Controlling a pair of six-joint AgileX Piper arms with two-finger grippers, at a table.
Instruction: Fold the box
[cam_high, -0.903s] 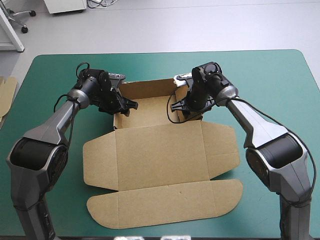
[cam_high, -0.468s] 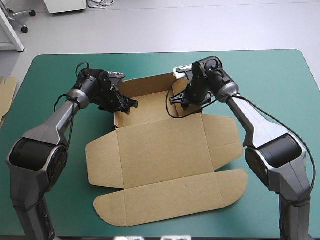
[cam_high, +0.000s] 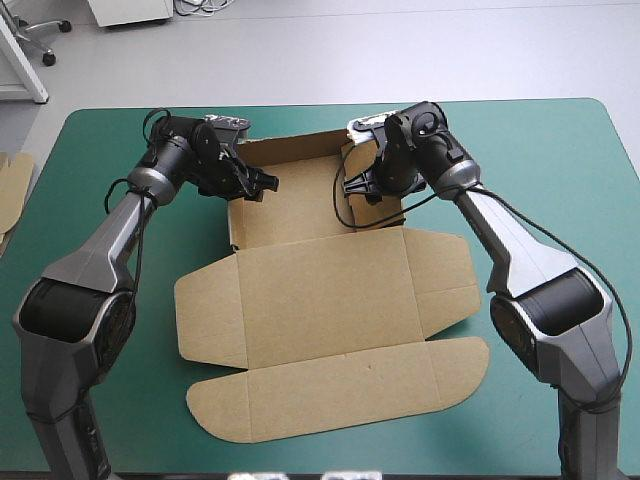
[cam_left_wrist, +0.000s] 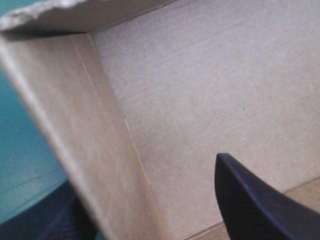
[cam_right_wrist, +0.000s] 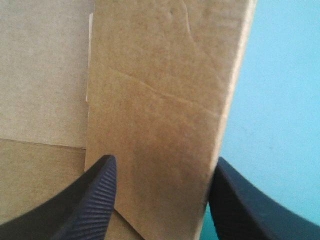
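High view looks down; wrist views hug the box (cam_high: 330, 300).

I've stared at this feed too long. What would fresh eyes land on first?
The brown box dominates the middle of the teal-green cover: a tray with raised walls at its far end, with the lid and flaps lying flat toward the near edge. The left gripper and right gripper sit at the tray's two side walls, each open with a wall standing between its fingers.

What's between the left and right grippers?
In the high view, only the tray floor of the box: the left gripper is at its left wall, the right gripper at its right wall.
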